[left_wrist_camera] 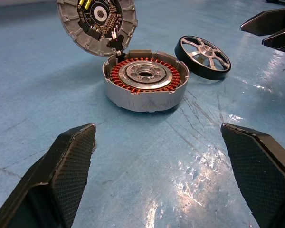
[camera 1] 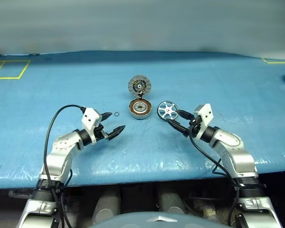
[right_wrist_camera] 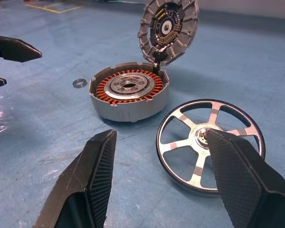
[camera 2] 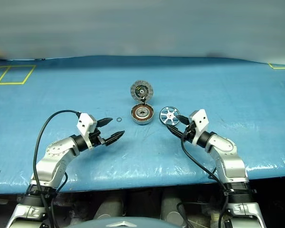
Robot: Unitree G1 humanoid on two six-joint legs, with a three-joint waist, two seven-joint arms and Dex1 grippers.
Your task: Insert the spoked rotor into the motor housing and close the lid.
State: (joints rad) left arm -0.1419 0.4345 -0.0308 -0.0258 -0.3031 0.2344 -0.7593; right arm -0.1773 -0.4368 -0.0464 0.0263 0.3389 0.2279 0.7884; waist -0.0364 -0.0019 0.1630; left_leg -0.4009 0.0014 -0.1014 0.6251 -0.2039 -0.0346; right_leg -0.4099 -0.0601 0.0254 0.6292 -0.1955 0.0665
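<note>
The housing (camera 1: 139, 109) sits flat on the blue table (camera 1: 47, 90), open side up, copper windings around a silver centre. Its lid (camera 1: 139, 86) stands up from the far edge, its ribbed face toward me. The rotor (camera 1: 167, 110) lies tilted just right of the housing, apart from it. A small ring (camera 1: 117, 114) lies to the left. My left gripper (camera 1: 115, 124) is wide open and empty. My right gripper (camera 1: 176, 119) is open near the rotor, holding nothing. I can read no writing
</note>
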